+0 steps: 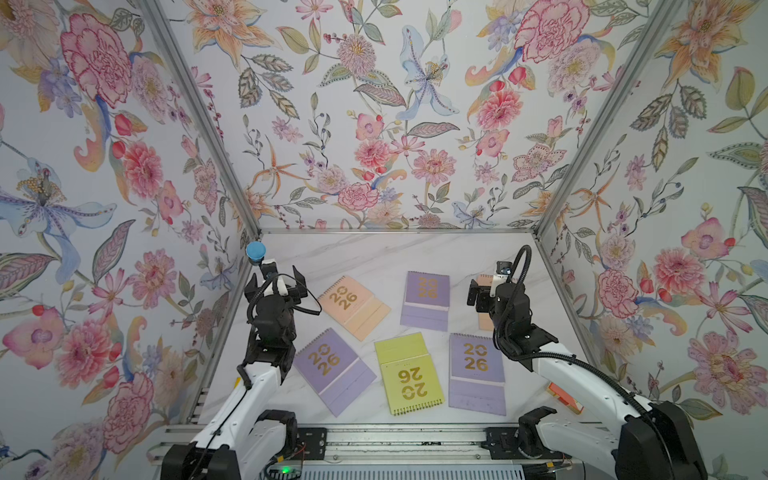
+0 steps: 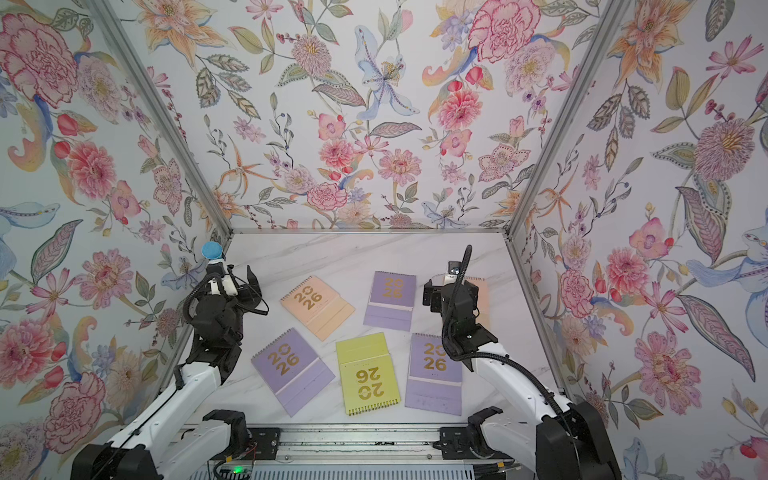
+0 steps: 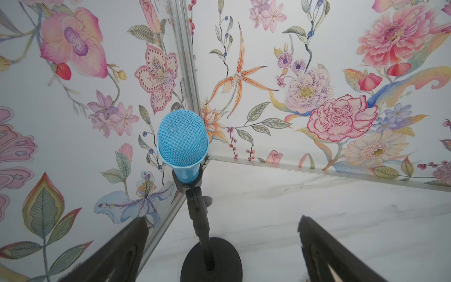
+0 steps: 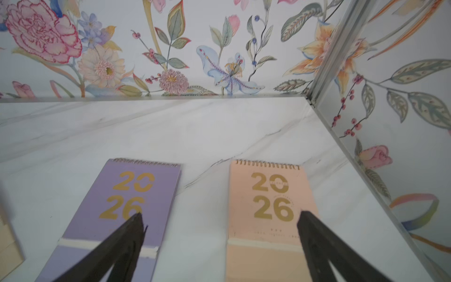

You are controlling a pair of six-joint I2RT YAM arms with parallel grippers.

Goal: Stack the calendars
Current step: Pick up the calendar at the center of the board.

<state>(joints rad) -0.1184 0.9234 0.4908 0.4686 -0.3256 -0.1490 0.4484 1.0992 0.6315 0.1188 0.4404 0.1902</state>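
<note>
Several flat spiral-bound calendars with gold "2026" lie apart on the marble table [image 1: 374, 257]. At the back are a peach one [image 1: 353, 305] and a lilac one [image 1: 426, 299]. In front lie a lilac [image 1: 332, 368], a yellow-green [image 1: 409, 374] and another lilac [image 1: 477, 370]. A second peach calendar [image 4: 271, 195] is partly hidden under my right arm in both top views. My right gripper [image 4: 220, 213] hovers open over the gap between that peach calendar and the back lilac one [image 4: 127, 195]. At the far left, my left gripper [image 1: 274, 277] is open and empty.
A blue microphone [image 3: 183, 139] on a black stand rises in the back left corner, just ahead of my left gripper [image 3: 223, 219]. An orange-red box [image 1: 563, 397] lies by the right wall under my right arm. Flowered walls close three sides.
</note>
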